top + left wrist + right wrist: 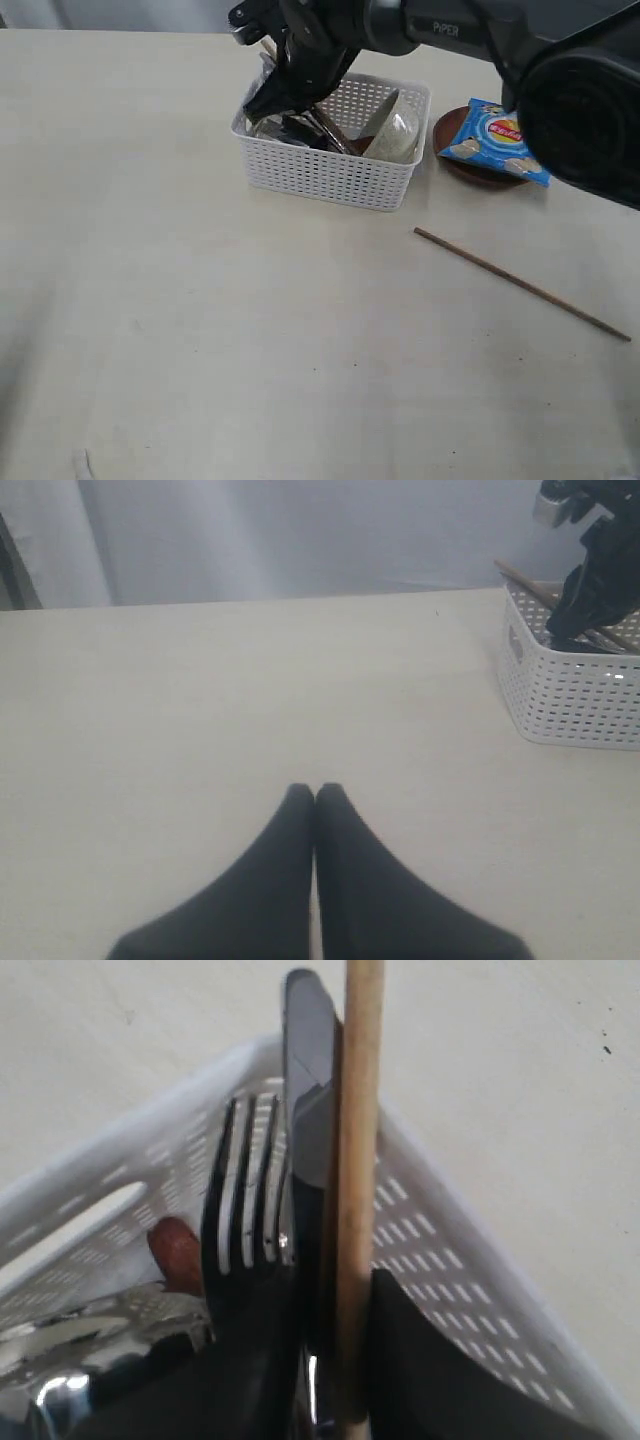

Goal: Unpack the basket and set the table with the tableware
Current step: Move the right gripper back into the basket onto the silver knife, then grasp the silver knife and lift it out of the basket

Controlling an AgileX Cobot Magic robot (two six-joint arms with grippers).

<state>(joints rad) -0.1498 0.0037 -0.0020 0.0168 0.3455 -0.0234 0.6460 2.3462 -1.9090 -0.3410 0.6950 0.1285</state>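
Basket (330, 175) interior lies largely hidden beneath the right arm (450, 30).

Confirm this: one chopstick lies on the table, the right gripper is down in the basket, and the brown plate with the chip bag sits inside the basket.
Wrong on the plate. The exterior view shows the brown plate with the chip bag on the table beside the basket, not inside it. The chopstick on the table and the right gripper in the basket are correct.

A pale grey wall (300, 535) rises behind, softly lit, a dark strip (14, 570) beside it.
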